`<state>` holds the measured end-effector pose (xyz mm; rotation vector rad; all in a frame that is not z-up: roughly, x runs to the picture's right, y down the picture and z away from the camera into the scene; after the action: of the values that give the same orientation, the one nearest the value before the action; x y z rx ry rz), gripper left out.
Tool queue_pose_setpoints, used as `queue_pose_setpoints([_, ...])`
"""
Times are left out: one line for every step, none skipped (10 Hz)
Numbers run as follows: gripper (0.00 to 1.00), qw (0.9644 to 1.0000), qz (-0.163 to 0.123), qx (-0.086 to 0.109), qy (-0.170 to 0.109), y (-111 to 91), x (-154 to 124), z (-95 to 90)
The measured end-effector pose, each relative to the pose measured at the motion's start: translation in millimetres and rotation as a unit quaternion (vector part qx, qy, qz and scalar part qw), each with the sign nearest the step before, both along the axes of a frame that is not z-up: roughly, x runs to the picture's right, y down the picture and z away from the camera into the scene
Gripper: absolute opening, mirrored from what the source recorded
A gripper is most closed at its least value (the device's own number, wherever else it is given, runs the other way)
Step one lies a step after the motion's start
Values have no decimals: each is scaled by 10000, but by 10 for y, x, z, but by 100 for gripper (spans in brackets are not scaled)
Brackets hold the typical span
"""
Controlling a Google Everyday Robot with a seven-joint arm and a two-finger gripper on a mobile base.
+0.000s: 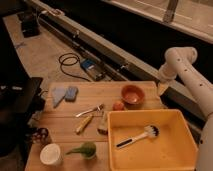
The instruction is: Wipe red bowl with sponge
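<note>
Orange-red bowl [133, 94], darker inside; blue sponge [71, 93]; light-blue cloth [58, 95]; yellow tub [145, 113]; white arm [186, 64], its gripper [161, 89] at the table's [65, 125] right edge, near the bowl.
</note>
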<state>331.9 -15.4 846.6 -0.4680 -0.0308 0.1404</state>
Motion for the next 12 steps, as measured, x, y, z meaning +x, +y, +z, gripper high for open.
queue_pose_setpoints([74, 10000, 0, 0, 0, 0, 0, 0])
queue_pose_setpoints([74, 10000, 0, 0, 0, 0, 0, 0])
queue_pose_setpoints([74, 10000, 0, 0, 0, 0, 0, 0])
queue_pose_setpoints([74, 10000, 0, 0, 0, 0, 0, 0])
queue_pose_setpoints([74, 10000, 0, 1, 0, 0, 0, 0])
queue_pose_setpoints([74, 10000, 0, 1, 0, 0, 0, 0])
queue_pose_setpoints([74, 10000, 2, 2, -1, -3, 1, -1])
queue_pose_setpoints([74, 10000, -11, 9, -20, -8, 4, -7])
queue_pose_setpoints([74, 9999, -120, 23, -98, -33, -8, -48])
queue_pose_setpoints([74, 9996, -248, 25, -166, -77, -85, -81])
queue_pose_setpoints([74, 9989, -402, -4, -248, -111, -219, -77])
queue_pose_setpoints([74, 9971, -654, -42, -383, -131, -475, -38])
